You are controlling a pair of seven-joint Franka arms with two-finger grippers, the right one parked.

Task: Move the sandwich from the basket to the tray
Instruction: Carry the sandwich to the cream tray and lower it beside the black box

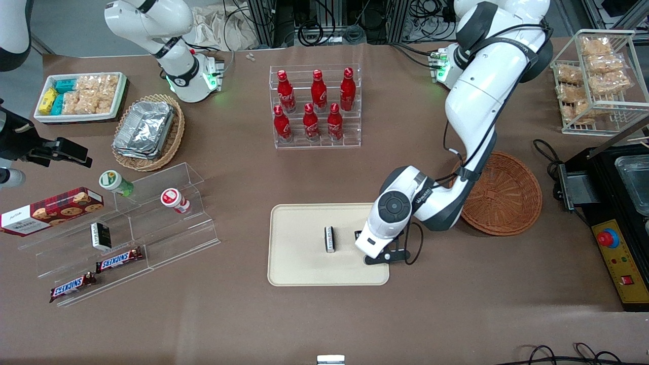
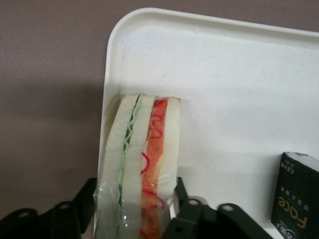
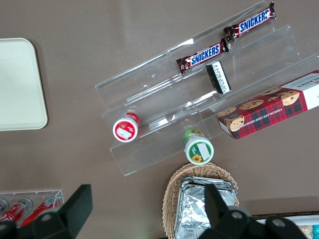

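From the front cam the sandwich can't be seen at all: the left arm's wrist housing sits right over it, w/ only the black gripper [image 1: 377,253] base poking out below the white body, low over the tray [image 1: 299,263] near its edge toward the working arm's end. Fingertips themselves are hidden there. Wrist cam fills the gap: the sandwich [image 2: 142,169] stands on edge, pinched between the two black fingers [image 2: 185,211], one each side of the wrap; its near end runs out of frame, so full wedge shape isn't visible. What shows: pale white bread slices, green shreds in one seam, red/orange filling w/ red strands in the other, clear wrap glinting and crinkled near the fingers. It's over the tray's rounded corner [image 2: 117,40], close to the rim; whether its bottom edge actually touches the tray surface can't be told. Beside it on the tray is a small dark packet [image 2: 296,196], partly cut off in the wrist cam, lettering only partly legible; front cam shows it as a black-and-white packet [image 1: 329,239] standing mid-tray, apart from the gripper. The round woven basket [image 1: 507,195] lies on the table beside the tray, toward the working arm's end; the arm's forearm covers part of its rim, and the visible part holds nothing. Brown table [image 1: 324,319] under everything. Bottle rack [image 1: 315,106] stands farther from the front cam than the tray.
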